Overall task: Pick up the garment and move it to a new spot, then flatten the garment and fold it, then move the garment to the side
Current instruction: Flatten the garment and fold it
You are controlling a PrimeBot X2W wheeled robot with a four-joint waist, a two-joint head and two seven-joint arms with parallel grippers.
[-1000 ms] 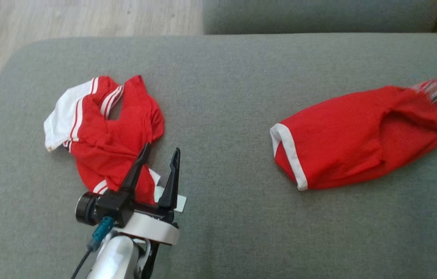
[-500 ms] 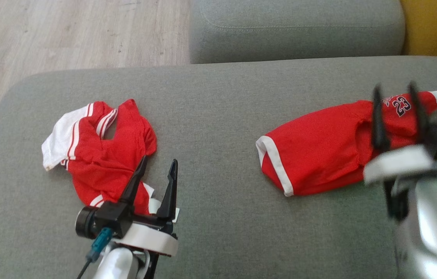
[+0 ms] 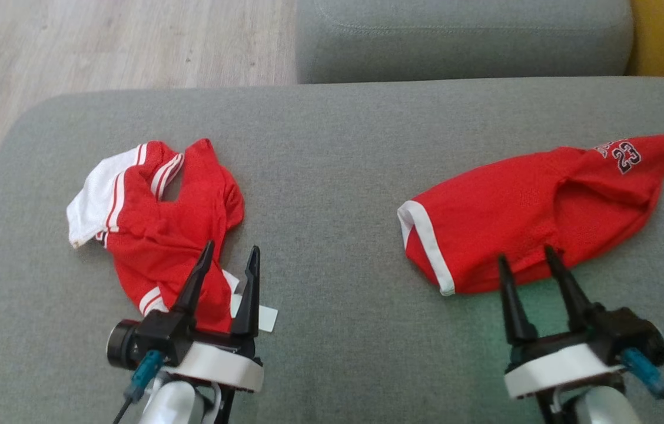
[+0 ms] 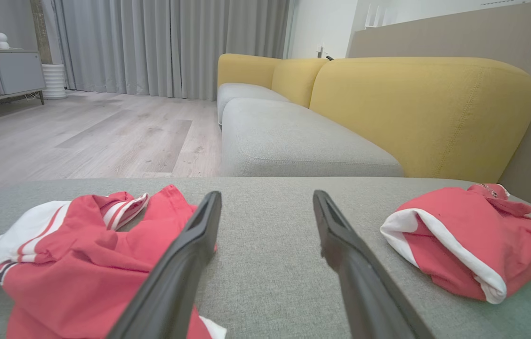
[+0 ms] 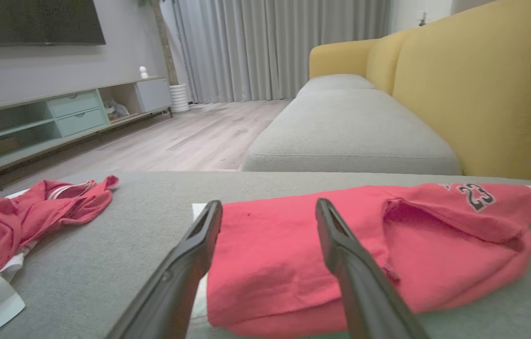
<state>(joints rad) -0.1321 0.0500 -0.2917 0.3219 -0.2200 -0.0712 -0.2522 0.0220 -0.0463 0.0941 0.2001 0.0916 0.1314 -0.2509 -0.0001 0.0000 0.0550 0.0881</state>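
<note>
Since the earlier head view, the right gripper [image 3: 525,255] was brought from the numbered end of the right-hand garment to the lower right of the frame; the picture as a whole was also shifted a little, so the camera was moved too. Its two dark fingers were spread wide with nothing held, the tips lying just at the near edge of the red sports jersey with white trim and a black "23" [image 3: 520,218]. This jersey was laid, loosely doubled over, at the right of the broad grey fabric sofa cushion [image 3: 332,147]. The left gripper [image 3: 232,247], at the lower left, was likewise spread wide and empty, its tips over the lower part of a crumpled red garment with white stripes and a white panel [image 3: 161,235], beside a white label [image 3: 267,318].

Which of the two pieces was the one in hand could not be settled; the jersey was judged nearer to finished, the crumpled piece not yet flattened. Both were judged light, limp and prone to sag or unfold when lifted. A pinch at a hemmed white edge or a corner was judged best, ideally two corners at once.
</note>
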